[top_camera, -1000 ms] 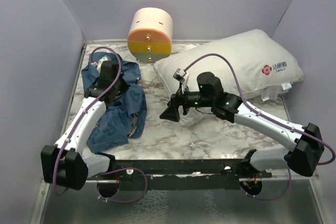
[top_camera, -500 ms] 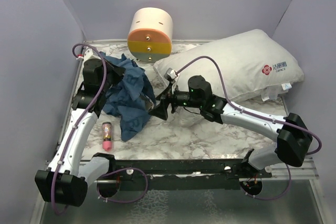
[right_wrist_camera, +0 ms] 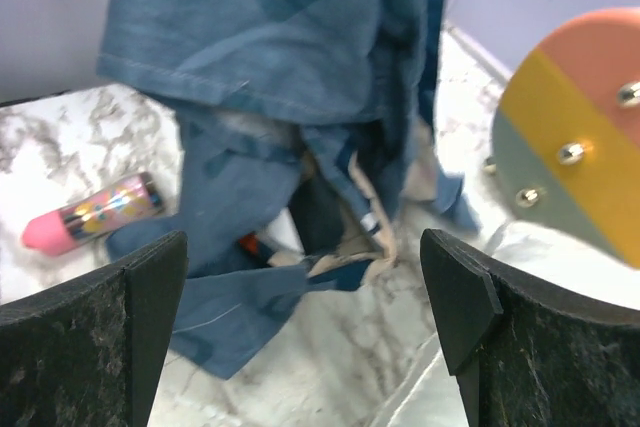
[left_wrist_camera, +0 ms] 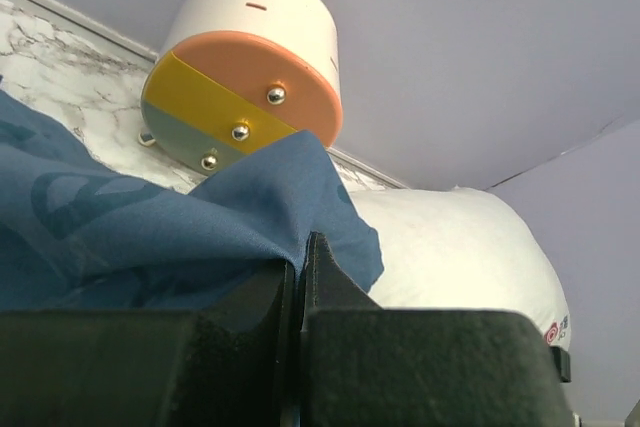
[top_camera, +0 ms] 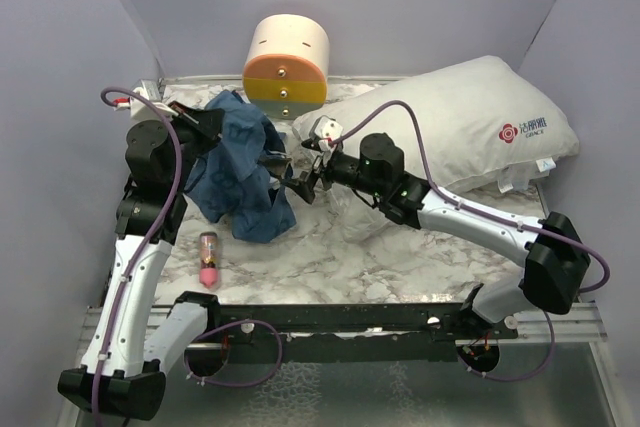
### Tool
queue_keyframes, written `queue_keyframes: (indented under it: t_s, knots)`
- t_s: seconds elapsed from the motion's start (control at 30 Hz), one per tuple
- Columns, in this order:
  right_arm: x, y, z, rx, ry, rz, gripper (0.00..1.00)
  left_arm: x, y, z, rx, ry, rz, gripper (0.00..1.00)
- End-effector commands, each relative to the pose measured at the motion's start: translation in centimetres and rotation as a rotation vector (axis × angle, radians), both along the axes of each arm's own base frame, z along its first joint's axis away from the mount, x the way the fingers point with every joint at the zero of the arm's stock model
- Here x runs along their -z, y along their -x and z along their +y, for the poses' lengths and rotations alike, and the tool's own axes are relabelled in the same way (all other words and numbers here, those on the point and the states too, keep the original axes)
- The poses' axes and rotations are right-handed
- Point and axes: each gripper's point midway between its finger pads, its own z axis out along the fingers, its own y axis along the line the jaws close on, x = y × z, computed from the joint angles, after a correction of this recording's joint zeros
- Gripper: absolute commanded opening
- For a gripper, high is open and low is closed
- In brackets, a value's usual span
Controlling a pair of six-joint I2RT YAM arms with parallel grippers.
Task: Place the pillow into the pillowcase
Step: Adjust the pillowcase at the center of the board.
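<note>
The blue printed pillowcase [top_camera: 240,172] hangs bunched from my left gripper [top_camera: 212,125], lifted at the table's back left with its lower folds trailing onto the marble. In the left wrist view the gripper [left_wrist_camera: 300,247] is shut on a fold of the pillowcase [left_wrist_camera: 150,227]. The plump white pillow [top_camera: 460,122] lies at the back right, red logo facing up. My right gripper [top_camera: 290,179] stands open just right of the hanging cloth. Its wrist view shows the gripper [right_wrist_camera: 305,257] wide apart, facing the pillowcase [right_wrist_camera: 280,47] and its loose lower folds, with nothing between the fingers.
A cream-and-orange cylinder [top_camera: 286,65] with three metal knobs stands at the back centre, between pillowcase and pillow. A small pink tube [top_camera: 208,259] lies on the marble below the cloth. Purple walls close in the left, back and right sides.
My left gripper has lifted the pillowcase up and back off the table, uncovering the pink tube. My right gripper has moved left to the cloth and opened wider.
</note>
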Motion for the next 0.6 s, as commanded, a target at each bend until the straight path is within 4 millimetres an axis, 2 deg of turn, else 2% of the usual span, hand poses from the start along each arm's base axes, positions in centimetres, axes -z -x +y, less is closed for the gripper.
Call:
queue_keyframes:
  t_s: [0.0,0.17,0.4,0.57]
  knots:
    - [-4.4,-3.3,-0.4,0.106,-0.044,-0.173,1.00,-3.6,1.3,0.3,0.005,-0.030,-0.109,0.00]
    - [-4.7,-5.3,0.9,0.113,-0.029,-0.158,1.00,-4.1,2.4,0.2,0.020,-0.027,-0.130,0.00]
    - [-3.2,-7.0,2.8,0.128,-0.018,-0.083,0.83,-4.6,3.3,0.0,0.034,-0.017,-0.148,0.00]
    - [-2.2,-6.5,3.5,0.078,0.006,-0.061,0.74,-4.6,3.6,0.0,0.038,-0.017,-0.145,0.00]
